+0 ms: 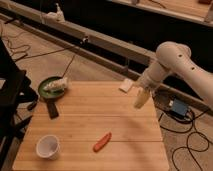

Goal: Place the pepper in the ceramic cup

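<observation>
Pepper [102, 142] lies on wooden table [125, 120] near the front edge, right of ceramic cup [48, 146], apart. Gripper [141, 98] hovers over the table's far right, spread wide, empty. Pepper likely light, smooth, slightly soft; pinch mid-body across its width.

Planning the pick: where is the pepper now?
In the camera view, the pepper lies front-centre on the table, right of the ceramic cup; the gripper hovers above the table's far right part.

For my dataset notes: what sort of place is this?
Likely a robot test lab, not a kitchen: a wooden table, loose cables on the floor, and the tool hanging above the table's far right corner.
</observation>
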Motion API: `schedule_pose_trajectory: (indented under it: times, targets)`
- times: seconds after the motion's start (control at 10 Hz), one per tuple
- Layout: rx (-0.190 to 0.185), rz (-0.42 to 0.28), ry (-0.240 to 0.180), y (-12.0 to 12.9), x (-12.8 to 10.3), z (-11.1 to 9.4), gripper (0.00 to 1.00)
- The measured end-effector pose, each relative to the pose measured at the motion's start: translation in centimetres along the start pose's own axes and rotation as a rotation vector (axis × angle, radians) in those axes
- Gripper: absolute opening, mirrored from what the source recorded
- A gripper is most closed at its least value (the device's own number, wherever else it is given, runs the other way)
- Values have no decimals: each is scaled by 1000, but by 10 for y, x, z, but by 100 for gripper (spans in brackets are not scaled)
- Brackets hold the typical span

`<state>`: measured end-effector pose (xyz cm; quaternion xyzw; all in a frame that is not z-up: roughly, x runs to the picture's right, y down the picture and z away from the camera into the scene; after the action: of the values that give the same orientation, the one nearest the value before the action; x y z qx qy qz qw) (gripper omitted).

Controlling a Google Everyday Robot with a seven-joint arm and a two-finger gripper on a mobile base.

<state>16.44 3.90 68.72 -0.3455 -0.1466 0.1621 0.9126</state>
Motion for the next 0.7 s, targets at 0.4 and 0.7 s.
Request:
schedule_pose_trajectory:
  times: [0.4, 0.7]
  targets:
    - [-114, -220, 48, 11, -45, 19, 80]
    - [-206, -465, 91, 31, -82, 75, 80]
